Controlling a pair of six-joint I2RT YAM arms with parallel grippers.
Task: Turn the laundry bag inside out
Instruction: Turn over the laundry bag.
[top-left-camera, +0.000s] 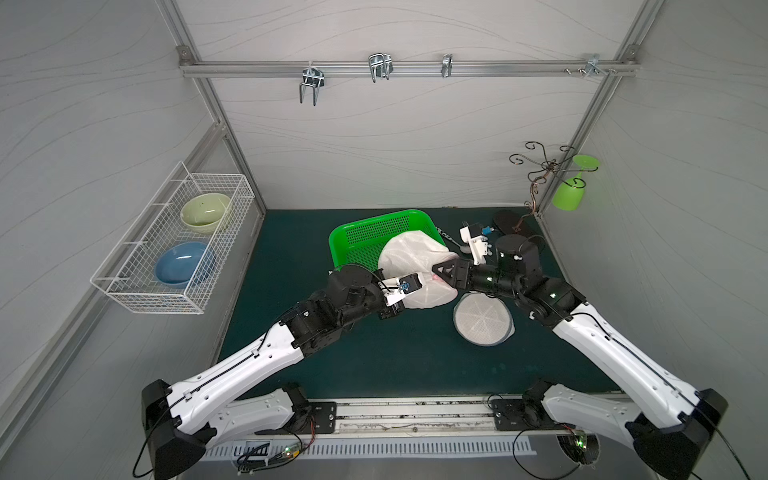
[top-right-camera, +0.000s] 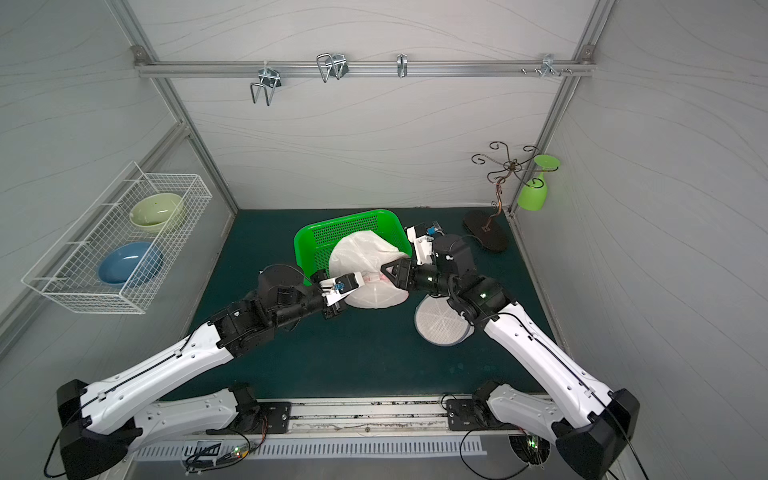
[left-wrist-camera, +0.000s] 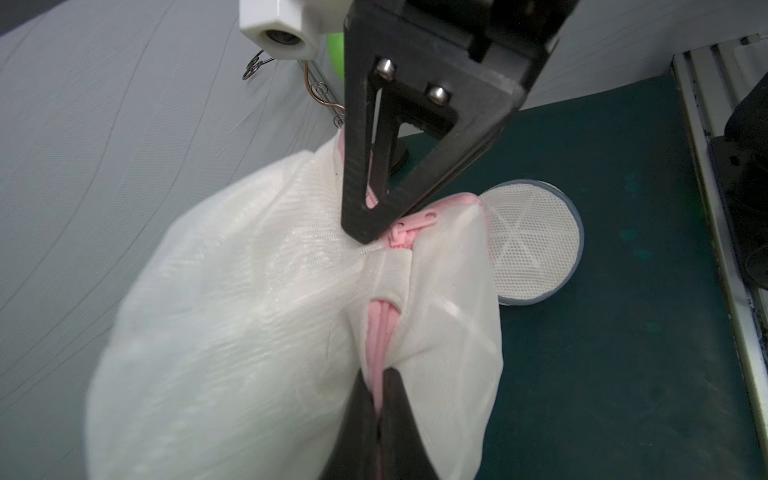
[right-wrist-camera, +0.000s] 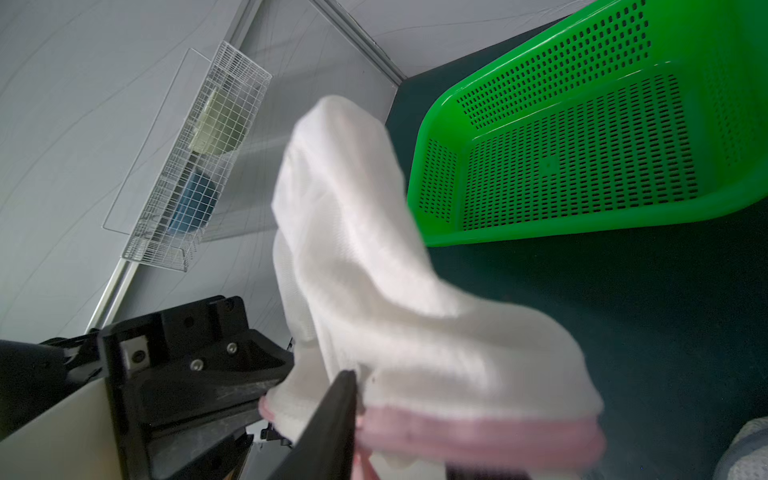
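now left claw (left-wrist-camera: 380, 376) tight on laundry bag (left-wrist-camera: 249, 316)

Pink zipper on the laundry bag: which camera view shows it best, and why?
The left wrist view: the pink zipper is close and sharp, with its slider visible. Both top views show only a small pink sliver; the right wrist view shows just a blurred pink edge of the laundry bag.

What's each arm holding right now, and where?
Left fingers pinch the laundry bag at its pink zipper edge; whether the right fingers grip it cannot be told.
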